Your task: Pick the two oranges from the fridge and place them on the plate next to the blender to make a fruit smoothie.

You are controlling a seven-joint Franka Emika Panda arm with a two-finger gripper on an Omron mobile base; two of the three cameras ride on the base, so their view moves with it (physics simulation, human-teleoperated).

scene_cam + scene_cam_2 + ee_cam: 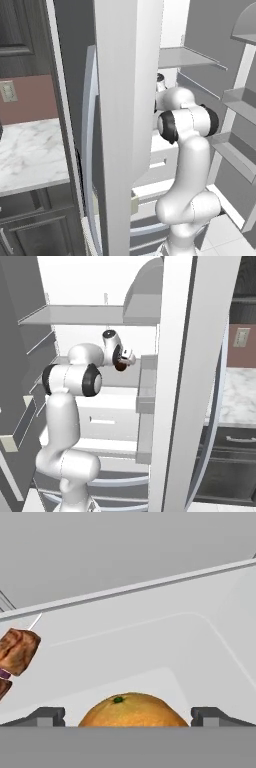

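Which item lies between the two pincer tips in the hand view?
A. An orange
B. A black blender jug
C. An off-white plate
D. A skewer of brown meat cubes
A. In the hand view the orange sits low and centred between the two dark tips of the pincer, while the brown meat cubes lie off at the left edge, apart from the tips.

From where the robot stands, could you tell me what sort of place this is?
A kitchen, seemingly: an open fridge with grey shelves, a marble counter over dark cabinets, and an orange between the gripper tips.
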